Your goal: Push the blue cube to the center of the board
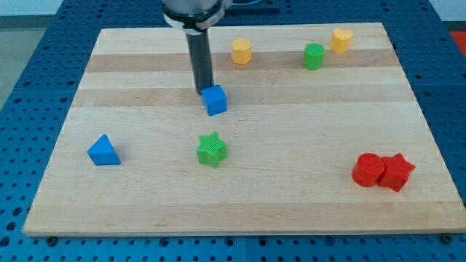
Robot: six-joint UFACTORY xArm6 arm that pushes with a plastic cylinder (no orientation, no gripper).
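The blue cube [215, 100] sits on the wooden board [291, 189], left of the middle and a little toward the view's top. My tip [203, 91] is at the cube's upper-left corner, touching or almost touching it. The dark rod runs straight up from there to the arm at the view's top.
A green star [212, 149] lies just below the cube. A blue triangle [103, 151] is at the left. A yellow hexagon [242, 51], a green cylinder [314, 56] and a yellow block [341, 40] are along the top. A red cylinder [368, 170] and red star [397, 172] touch at the lower right.
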